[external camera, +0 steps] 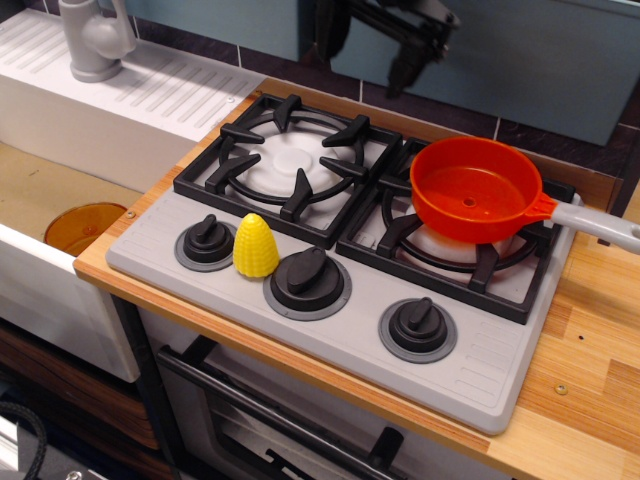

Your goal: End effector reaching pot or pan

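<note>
wooden counter [590, 330], grey stovetop [470, 375]
</note>
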You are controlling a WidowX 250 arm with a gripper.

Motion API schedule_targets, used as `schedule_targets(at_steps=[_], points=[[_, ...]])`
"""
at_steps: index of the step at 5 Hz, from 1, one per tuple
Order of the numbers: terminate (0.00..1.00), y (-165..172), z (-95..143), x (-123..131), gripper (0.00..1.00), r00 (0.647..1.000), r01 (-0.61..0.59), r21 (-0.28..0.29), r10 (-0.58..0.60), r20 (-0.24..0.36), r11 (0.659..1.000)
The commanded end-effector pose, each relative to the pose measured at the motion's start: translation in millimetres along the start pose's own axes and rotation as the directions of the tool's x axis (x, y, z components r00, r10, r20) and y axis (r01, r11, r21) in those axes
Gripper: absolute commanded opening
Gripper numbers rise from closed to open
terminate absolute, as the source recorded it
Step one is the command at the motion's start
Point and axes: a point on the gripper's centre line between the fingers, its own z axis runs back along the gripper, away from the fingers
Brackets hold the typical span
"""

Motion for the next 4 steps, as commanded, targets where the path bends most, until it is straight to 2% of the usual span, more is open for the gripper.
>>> schedule_targets(at_steps=[1, 2, 4], points=[[0.0, -33.4, 12.1, -8.0, 1.0, 0.998, -0.032, 0.022, 0.031, 0.053, 0.999], [0.0, -47.6, 2.3, -15.6, 1.0, 0.996, -0.044, 0.03, 0.042, 0.08, 0.999], [0.0, -51.1, -22.6, -16.7, 1.0, 0.989, -0.046, 0.021, 0.043, 0.139, 0.999]])
